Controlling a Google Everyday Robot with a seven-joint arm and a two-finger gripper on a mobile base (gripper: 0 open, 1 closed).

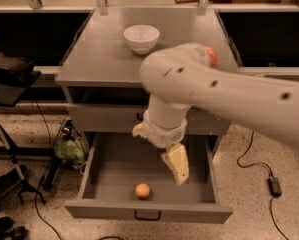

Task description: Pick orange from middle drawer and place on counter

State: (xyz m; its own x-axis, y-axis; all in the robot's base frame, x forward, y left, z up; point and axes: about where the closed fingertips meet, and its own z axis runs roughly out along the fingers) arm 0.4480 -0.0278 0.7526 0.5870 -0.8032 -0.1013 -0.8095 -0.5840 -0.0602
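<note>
A speckled floor runs under a grey cabinet, with dark open bays to its left and right. The counter [101,59] on top carries a white bowl [141,38] at its far middle. A red-orange ball [212,57] sits toward its right side, mostly hidden behind my arm [224,91], which crosses the view from the right.

Below the counter, the upper drawer front [96,118] is closed. The middle drawer [114,210] beneath it is pulled out toward the near side, with its inside in plain sight. The orange [142,190] lies on the drawer floor near the front wall, a little left of centre, just behind the black handle [147,215].

My gripper [178,168] hangs over the open drawer, pointing down and tilted, to the right of the orange and farther back, clearly apart from it. It is open, and it holds nothing that I can see.

On the floor at right lie a black cable and its adapter [275,185]. A green bundle [70,149] sits left of the cabinet.
</note>
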